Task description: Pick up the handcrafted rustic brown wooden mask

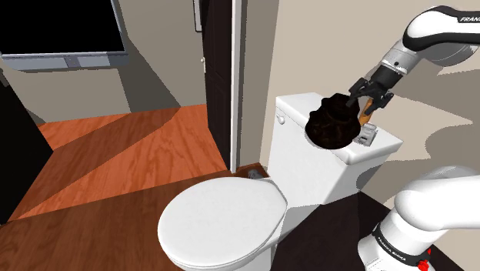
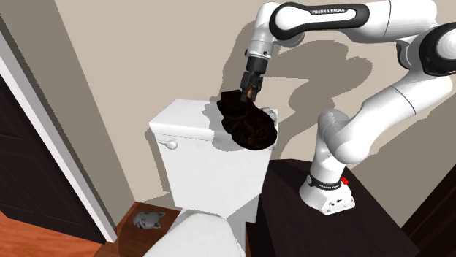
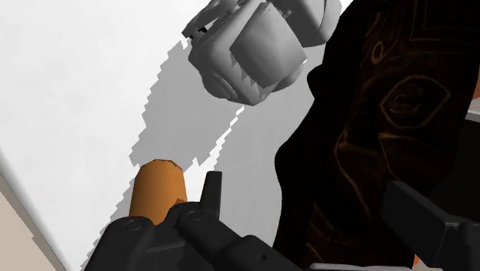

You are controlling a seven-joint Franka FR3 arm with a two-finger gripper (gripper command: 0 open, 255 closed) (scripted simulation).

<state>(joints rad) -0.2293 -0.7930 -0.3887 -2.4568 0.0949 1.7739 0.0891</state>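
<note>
I'm watching the gripper open around the edge of the dark brown carved mask, which rests on the white toilet tank.

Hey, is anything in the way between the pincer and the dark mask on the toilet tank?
Nothing visible. The pincer is open at the mask's edge; the orange cylinder sits beside it, not between.

Marking 1: "FRANKA EMIKA", white capitals on the dark band of the upper arm link, above and behind the jaws of the gripper.

Marking 2: the same brand, cut off at "FRAN", on the white link behind the jaws.

Marking 3: small lettering on the base ring, far below the jaws; illegible.
</note>
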